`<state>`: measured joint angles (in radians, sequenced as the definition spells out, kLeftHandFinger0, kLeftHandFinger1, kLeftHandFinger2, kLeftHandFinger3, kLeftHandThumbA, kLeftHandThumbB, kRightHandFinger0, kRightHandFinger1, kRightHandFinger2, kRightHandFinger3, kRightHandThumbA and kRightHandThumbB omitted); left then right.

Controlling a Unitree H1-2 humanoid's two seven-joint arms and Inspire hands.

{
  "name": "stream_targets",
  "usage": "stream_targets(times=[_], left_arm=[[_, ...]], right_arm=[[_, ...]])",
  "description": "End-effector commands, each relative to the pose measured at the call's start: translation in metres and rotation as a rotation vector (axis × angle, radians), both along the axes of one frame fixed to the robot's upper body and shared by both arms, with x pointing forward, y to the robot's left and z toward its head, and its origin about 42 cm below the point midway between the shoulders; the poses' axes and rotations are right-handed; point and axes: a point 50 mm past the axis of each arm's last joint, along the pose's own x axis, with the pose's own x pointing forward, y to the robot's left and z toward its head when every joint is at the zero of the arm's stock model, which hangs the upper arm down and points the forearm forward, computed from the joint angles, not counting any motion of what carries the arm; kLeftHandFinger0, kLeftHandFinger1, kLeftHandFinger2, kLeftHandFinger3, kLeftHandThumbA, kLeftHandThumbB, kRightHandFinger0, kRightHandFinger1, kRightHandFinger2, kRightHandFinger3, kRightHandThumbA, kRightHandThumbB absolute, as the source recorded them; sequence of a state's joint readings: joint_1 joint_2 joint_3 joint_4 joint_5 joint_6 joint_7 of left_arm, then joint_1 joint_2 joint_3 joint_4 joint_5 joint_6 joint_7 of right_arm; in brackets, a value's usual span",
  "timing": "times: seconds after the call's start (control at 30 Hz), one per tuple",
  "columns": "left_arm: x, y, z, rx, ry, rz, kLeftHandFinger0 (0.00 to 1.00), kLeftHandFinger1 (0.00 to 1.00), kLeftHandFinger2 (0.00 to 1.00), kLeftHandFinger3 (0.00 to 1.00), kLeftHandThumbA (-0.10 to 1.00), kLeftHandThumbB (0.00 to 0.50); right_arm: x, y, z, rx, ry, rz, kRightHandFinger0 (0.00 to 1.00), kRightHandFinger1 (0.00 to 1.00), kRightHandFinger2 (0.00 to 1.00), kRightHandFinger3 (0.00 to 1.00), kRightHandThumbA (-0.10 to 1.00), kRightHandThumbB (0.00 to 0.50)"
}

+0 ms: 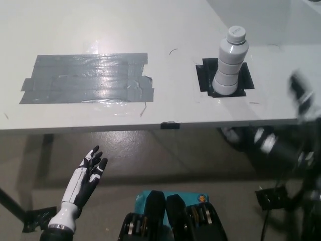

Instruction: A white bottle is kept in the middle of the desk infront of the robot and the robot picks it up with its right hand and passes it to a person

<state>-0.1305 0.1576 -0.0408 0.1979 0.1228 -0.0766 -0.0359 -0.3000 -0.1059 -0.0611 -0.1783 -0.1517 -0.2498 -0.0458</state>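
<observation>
On the desk (150,30), the white bottle (230,63) stands upright, cap up.

My left hand (92,168), white with dark palm and fingers, hangs at lower left, forearm rising from the bottom edge, fingers spread and pointing up and slightly right, holding nothing. My right hand (301,98), black, appears at the right edge as a motion-blurred shape; its arm runs down toward the bottom right. Whether its fingers are spread or closed cannot be told.
</observation>
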Motion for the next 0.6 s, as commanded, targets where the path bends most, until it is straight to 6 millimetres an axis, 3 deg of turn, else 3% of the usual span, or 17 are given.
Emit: stream_targets(times=[0.0, 0.1, 0.13, 0.17, 0.3, 0.33, 0.47, 0.57], left_arm=[[0.008, 0.002, 0.013, 0.015, -0.078, 0.000, 1.00, 1.00, 1.00, 1.00, 0.88, 0.013], [0.007, 0.003, 0.013, 0.012, -0.076, 0.004, 1.00, 1.00, 1.00, 1.00, 0.88, 0.015], [0.007, 0.003, 0.014, 0.011, -0.070, 0.004, 1.00, 1.00, 1.00, 1.00, 0.88, 0.009], [0.007, 0.003, 0.014, 0.010, -0.069, 0.004, 1.00, 1.00, 1.00, 1.00, 0.88, 0.009], [0.009, 0.003, 0.014, 0.003, -0.074, 0.003, 1.00, 1.00, 1.00, 1.00, 0.88, 0.016], [0.009, 0.003, 0.014, 0.006, -0.074, 0.002, 1.00, 1.00, 1.00, 1.00, 0.88, 0.015], [0.007, 0.003, 0.014, 0.013, -0.071, 0.001, 1.00, 1.00, 1.00, 1.00, 0.89, 0.014], [0.007, 0.003, 0.014, 0.017, -0.079, -0.003, 1.00, 1.00, 1.00, 1.00, 0.89, 0.020]], right_arm=[[0.036, -0.007, 0.037, -0.030, 0.023, -0.020, 1.00, 1.00, 1.00, 1.00, 0.90, 0.334], [0.068, -0.007, 0.034, -0.013, 0.109, -0.013, 1.00, 1.00, 1.00, 1.00, 0.87, 0.351], [0.088, -0.006, 0.029, -0.010, 0.148, -0.022, 1.00, 1.00, 1.00, 1.00, 0.84, 0.328], [0.095, -0.006, 0.028, -0.007, 0.162, -0.024, 1.00, 1.00, 1.00, 1.00, 0.84, 0.328], [0.129, -0.002, 0.020, -0.023, 0.286, -0.043, 1.00, 1.00, 1.00, 1.00, 0.85, 0.383], [0.136, 0.000, 0.018, -0.027, 0.324, -0.048, 1.00, 1.00, 1.00, 1.00, 0.91, 0.410], [0.156, 0.003, 0.006, -0.037, 0.431, -0.044, 1.00, 1.00, 1.00, 1.00, 0.95, 0.450], [0.170, 0.009, 0.001, -0.051, 0.486, -0.047, 1.00, 1.00, 1.00, 1.00, 0.96, 0.452]])
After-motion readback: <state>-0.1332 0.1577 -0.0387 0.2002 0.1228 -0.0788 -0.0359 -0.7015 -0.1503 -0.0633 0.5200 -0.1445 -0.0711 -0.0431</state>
